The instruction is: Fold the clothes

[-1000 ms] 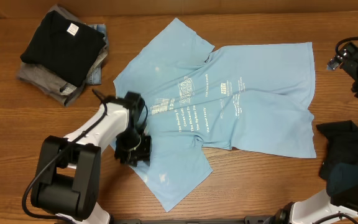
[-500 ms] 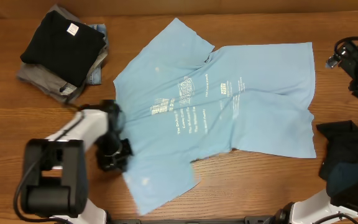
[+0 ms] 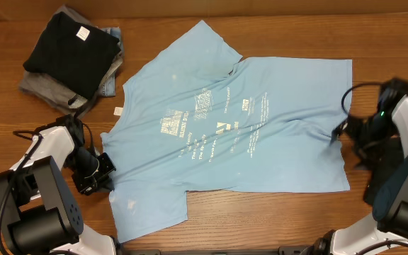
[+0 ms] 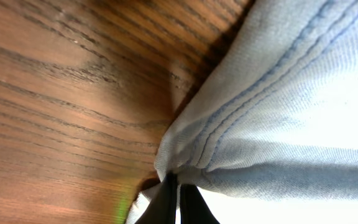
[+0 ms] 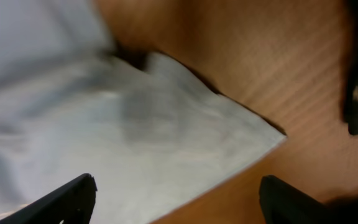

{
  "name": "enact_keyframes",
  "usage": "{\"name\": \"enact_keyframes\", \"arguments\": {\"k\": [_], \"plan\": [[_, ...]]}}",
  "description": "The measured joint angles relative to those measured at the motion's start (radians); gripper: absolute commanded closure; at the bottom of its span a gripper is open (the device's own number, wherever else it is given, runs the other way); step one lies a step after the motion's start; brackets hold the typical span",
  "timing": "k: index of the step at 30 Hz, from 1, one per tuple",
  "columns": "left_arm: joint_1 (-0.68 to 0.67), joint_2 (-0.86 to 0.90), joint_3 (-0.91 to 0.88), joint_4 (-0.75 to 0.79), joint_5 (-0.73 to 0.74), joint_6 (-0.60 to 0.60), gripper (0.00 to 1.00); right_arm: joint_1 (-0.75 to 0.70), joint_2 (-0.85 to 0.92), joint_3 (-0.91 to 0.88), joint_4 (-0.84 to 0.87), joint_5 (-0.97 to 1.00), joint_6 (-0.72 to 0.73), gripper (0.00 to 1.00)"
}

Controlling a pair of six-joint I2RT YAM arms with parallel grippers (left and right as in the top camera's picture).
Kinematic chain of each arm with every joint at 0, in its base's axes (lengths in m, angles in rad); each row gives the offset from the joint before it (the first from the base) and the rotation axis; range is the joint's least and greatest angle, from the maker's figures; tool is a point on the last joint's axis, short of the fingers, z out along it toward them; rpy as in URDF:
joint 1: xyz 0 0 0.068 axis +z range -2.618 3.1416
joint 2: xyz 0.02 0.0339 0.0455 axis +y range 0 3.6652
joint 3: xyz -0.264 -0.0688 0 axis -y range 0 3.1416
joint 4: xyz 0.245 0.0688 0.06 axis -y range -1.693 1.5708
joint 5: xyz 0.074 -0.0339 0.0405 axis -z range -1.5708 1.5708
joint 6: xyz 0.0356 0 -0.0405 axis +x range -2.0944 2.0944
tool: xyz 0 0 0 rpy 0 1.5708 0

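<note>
A light blue T-shirt with white print lies spread on the wooden table. My left gripper is shut on the shirt's left edge near the sleeve; the left wrist view shows the pinched hem between the shut fingers. My right gripper is open at the shirt's right edge; in the right wrist view its fingers straddle a corner of the shirt lying on the wood.
A stack of folded clothes, black on top, sits at the back left. A dark garment lies at the right edge. The table's front edge is bare wood.
My left gripper has dragged the shirt's edge to the left, flattening the shirt. My right arm has come from the far right corner down to the shirt's right edge.
</note>
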Motion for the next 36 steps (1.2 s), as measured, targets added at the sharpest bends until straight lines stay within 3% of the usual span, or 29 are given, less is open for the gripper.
{"name": "enact_keyframes", "arguments": {"k": [4, 8, 9, 11, 13, 16, 19, 25, 32, 35, 36], "plan": [[0.0, 0.0, 0.0, 0.001, 0.0, 0.004, 0.96, -0.037, 0.0, -0.131, 0.047, -0.001, 0.024, 0.39], [0.0, 0.0, 0.001, 0.006, 0.0, 0.012, 0.95, -0.067, 0.0, -0.251, 0.114, -0.009, 0.039, 0.32], [0.0, 0.0, 0.001, 0.009, 0.0, 0.014, 0.95, -0.069, 0.0, -0.275, 0.142, -0.017, 0.039, 0.4], [0.0, 0.0, 0.001, 0.015, 0.0, 0.015, 0.95, -0.071, -0.009, -0.307, 0.181, -0.066, 0.036, 0.8], [0.0, 0.0, 0.001, 0.017, 0.0, 0.016, 0.95, -0.071, -0.023, -0.325, 0.205, -0.1, 0.032, 0.96], [0.0, 0.0, 0.001, 0.017, 0.0, 0.019, 0.96, -0.067, -0.023, -0.327, 0.188, -0.119, 0.032, 0.96], [0.0, 0.0, 0.002, 0.018, 0.0, 0.022, 0.96, -0.081, -0.019, -0.272, 0.056, -0.072, 0.04, 0.96], [0.0, 0.0, 0.002, 0.016, 0.008, 0.026, 0.96, -0.216, -0.074, -0.01, -0.16, 0.061, 0.079, 0.96], [0.0, 0.0, 0.002, 0.009, 0.027, 0.042, 0.96, -0.258, -0.102, -0.004, -0.191, 0.078, 0.075, 0.96], [0.0, 0.0, 0.002, -0.006, 0.026, 0.045, 0.96, -0.242, -0.102, -0.003, -0.177, 0.055, 0.025, 0.92], [0.0, 0.0, 0.002, -0.011, 0.026, 0.047, 0.96, -0.235, -0.102, -0.004, -0.174, 0.048, 0.01, 0.84]]}}
